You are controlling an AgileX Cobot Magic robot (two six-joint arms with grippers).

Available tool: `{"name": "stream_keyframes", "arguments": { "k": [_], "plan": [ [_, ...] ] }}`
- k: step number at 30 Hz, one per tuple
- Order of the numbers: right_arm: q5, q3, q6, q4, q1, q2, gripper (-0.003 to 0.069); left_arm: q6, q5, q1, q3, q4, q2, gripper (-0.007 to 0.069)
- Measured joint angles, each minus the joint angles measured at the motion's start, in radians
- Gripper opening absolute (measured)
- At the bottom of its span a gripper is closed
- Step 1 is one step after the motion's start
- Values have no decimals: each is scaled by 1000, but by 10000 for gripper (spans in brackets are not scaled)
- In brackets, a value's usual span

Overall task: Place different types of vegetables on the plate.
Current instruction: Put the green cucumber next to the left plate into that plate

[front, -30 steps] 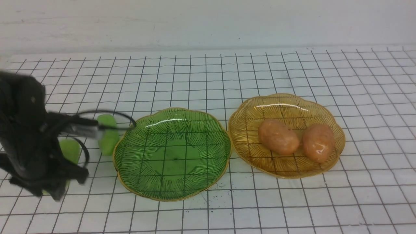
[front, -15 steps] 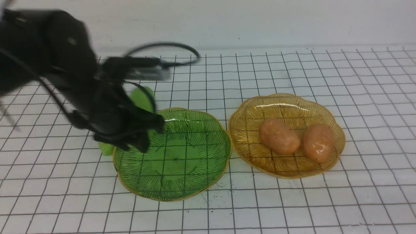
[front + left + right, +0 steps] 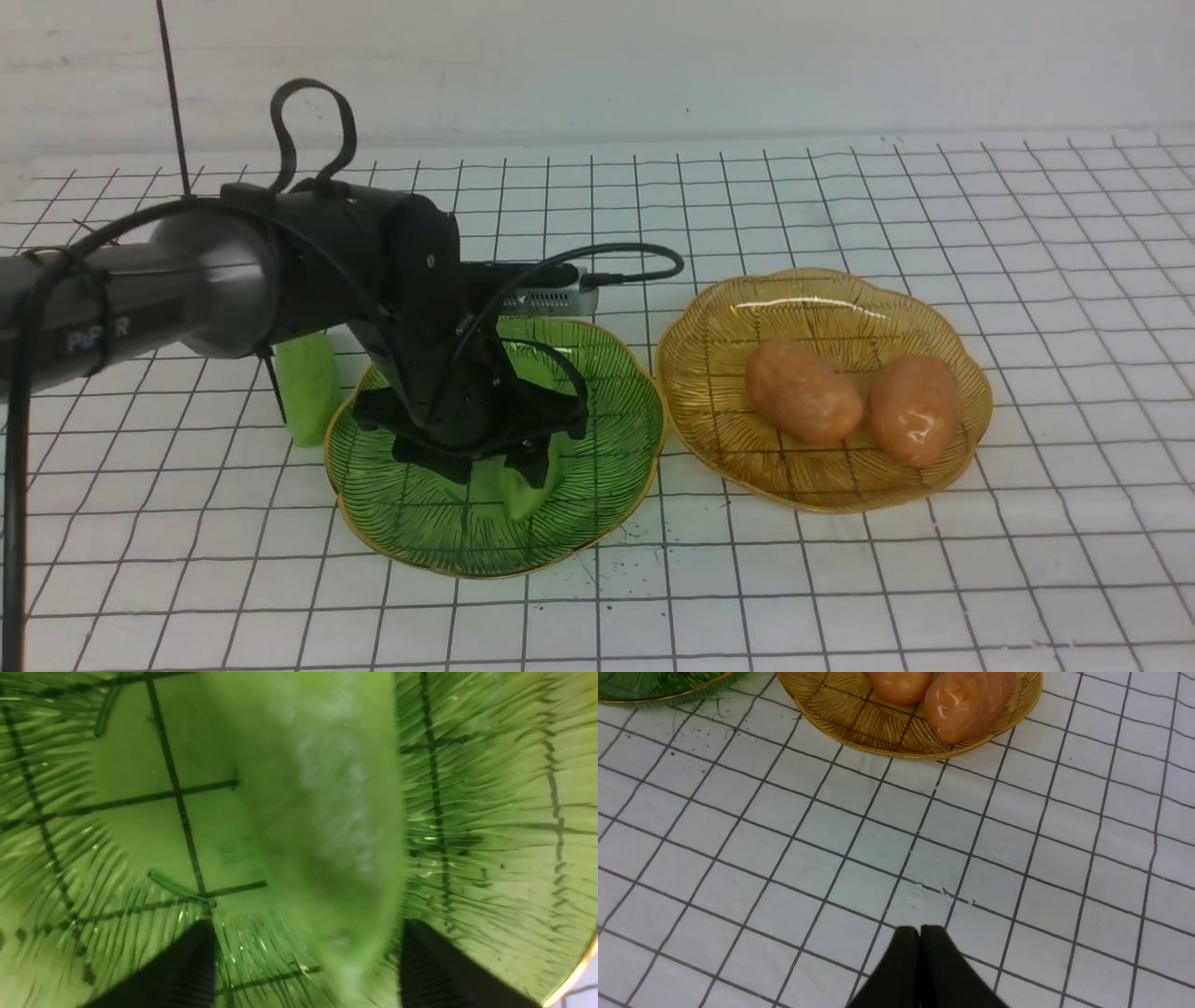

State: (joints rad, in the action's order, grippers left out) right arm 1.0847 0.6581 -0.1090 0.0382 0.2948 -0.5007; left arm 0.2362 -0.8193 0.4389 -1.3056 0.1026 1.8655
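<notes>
Cucumber piece [image 3: 327, 812] is sitting between the spread fingers [image 3: 187, 975] of the left gripper [image 3: 504, 467], low over the green plate [image 3: 607, 448] (a gap is showing beside one finger, so nothing is clamping it). A second cucumber piece [image 3: 308, 387] is lying left of those fingers, outside the rim. Left potato [image 3: 801, 392] and right potato [image 3: 915, 411] are resting in the amber plate [image 3: 709, 308], ahead of the right gripper [image 3: 920, 928], whose fingers are pressing together, empty.

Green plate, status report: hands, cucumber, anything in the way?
Left hand open over green plate, cucumber piece between its fingers. Right hand shut, over table. Second cucumber piece on table beside plate. Nothing in the way.
</notes>
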Motion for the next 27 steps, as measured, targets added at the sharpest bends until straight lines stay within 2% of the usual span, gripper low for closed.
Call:
{"name": "stream_keyframes", "arguments": {
  "k": [4, 9, 12, 15, 21, 27],
  "plan": [
    [-6, 0, 0, 7, 0, 0, -15, 0, 0, 0, -20, -17, -11, 572],
    [-7, 0, 0, 9, 0, 0, -15, 34, 1, -33, -85, -161, -39, 574],
    [-8, -4, 0, 19, 0, 0, -15, 179, 24, -121, -111, -306, -38, 533],
    [-17, -21, 0, 29, 0, 0, -15, 313, 31, -200, -112, -351, -19, 498],
    [-25, -59, 0, 61, 0, 0, -15, 457, 78, -338, -112, -343, 44, 429],
    [-24, -61, 0, 78, 0, 0, -15, 490, 146, -397, -112, -269, 97, 359]
  ]
}}
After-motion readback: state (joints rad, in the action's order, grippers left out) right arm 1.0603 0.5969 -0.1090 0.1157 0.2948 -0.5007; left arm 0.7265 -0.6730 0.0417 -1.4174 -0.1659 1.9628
